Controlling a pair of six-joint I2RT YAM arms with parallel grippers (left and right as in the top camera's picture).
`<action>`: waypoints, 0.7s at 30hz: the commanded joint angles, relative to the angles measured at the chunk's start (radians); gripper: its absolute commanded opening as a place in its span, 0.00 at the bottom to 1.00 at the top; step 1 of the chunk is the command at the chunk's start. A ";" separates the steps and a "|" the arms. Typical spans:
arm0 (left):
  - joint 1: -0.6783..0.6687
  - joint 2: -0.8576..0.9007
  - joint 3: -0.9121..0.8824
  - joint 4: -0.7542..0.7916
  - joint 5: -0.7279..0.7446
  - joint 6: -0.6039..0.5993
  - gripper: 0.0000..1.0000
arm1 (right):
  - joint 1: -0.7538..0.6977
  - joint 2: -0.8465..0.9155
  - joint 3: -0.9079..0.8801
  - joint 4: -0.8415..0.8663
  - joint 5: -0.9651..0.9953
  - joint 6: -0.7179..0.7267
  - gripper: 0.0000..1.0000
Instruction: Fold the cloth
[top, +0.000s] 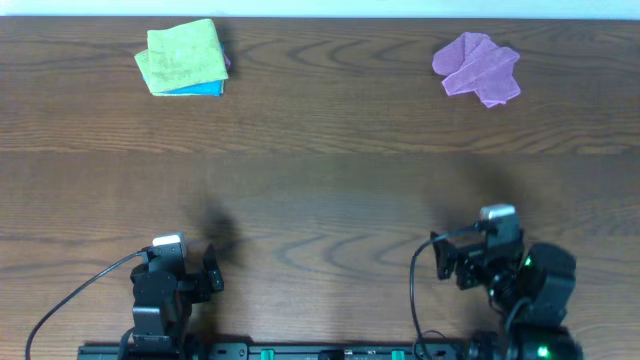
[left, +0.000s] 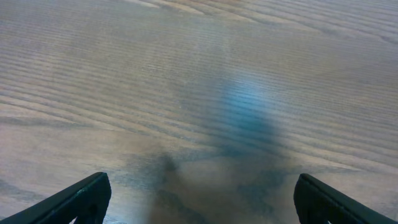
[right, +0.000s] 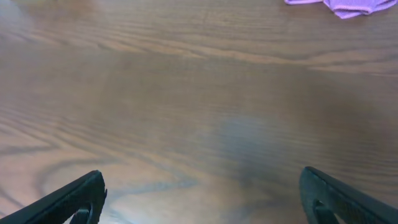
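Jaws on the left arm (top: 160, 290) are hanging released, spread wide over bare wood and gripping nothing; well ahead of them, at the back left of the counter (top: 320, 170), the cloth (top: 180, 55) is lying as a rough folded square on a blue cloth (top: 205, 90), probably being stacked there as finished; a purple cloth (top: 477, 68) is lying crumpled at the back right; jaws on the right arm (top: 520, 275) are likewise gaping empty, both arms seemingly parking near the front edge. Brown grain is running across the counter; a pale strip is showing beyond its far edge.
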 joint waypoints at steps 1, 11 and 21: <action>0.006 -0.008 -0.013 -0.019 -0.003 0.018 0.96 | 0.042 -0.105 -0.056 0.006 0.054 -0.070 0.99; 0.006 -0.008 -0.013 -0.019 -0.003 0.018 0.95 | 0.110 -0.255 -0.130 -0.052 0.084 -0.095 0.99; 0.006 -0.008 -0.013 -0.019 -0.003 0.018 0.95 | 0.119 -0.349 -0.156 -0.106 0.158 -0.035 0.99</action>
